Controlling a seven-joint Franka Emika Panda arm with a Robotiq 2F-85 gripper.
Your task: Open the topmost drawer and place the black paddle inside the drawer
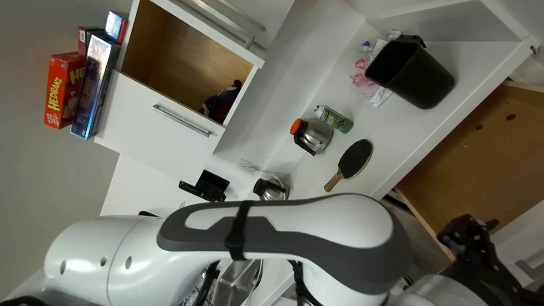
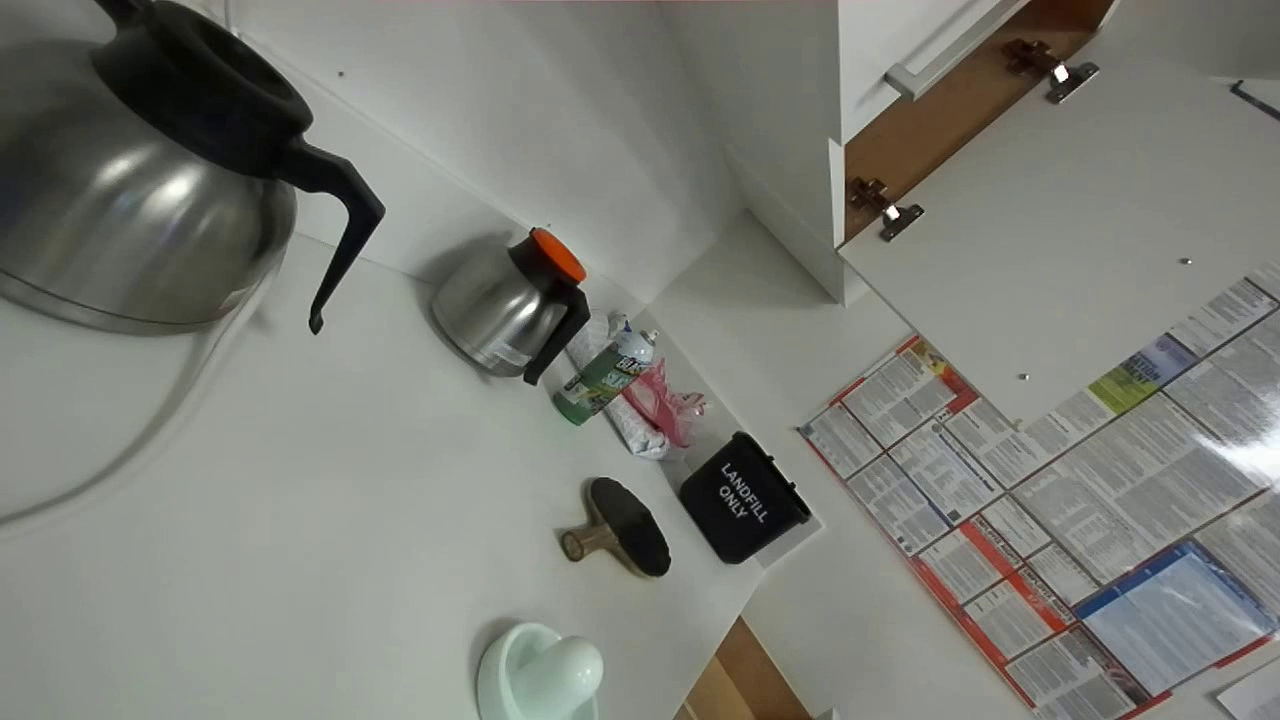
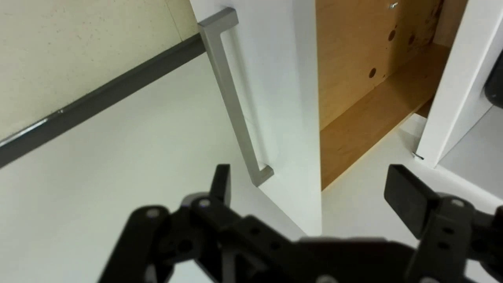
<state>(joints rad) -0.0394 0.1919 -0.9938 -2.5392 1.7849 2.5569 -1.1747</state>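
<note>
While the top drawer (image 1: 463,165) stands partly pulled out, the black paddle (image 1: 356,159) lies on the worktop (image 2: 350,560), btwn the steel jug (image 1: 318,135) and the front edge. Claw (image 3: 314,188) is spread wide w/ nothing pinched; in the wrist view its fingers (image 3: 408,194) show either side of the drawer front's end, though whether they touch it, can't tell. Opening step looks under way; the paddle step doesn't.

Main risk, prob.: a swing toward the paddle taken too low could snag a finger on the drawer front or bar handle (image 3: 232,98) and shove the drawer back in, or bump the worktop's edge. Next worry: the blade looks thin and low, so the claw may scrape the worktop w/o getting a bite; the wooden grip (image 1: 333,182), rounder and thicker, seems the better hold but could twist under the blade's weight. A wide approach might tip the spray can (image 1: 335,119) or jug, or nudge the bin (image 1: 425,80), all nr the paddle. Released too soon, the paddle could land across the drawer's rim.

Materials, approx.: drawer smooth white outside, honey-brown wood w/ dark round spots inside, its handle a square-cut grey metal bar. Paddle: dark matte oval on a short wood stub. Jug: shiny rounded steel, orange cap. Can: slim printed cylinder. Bin: tapered, black, prob. plastic, lettered "LANDFILL ONLY."
</note>
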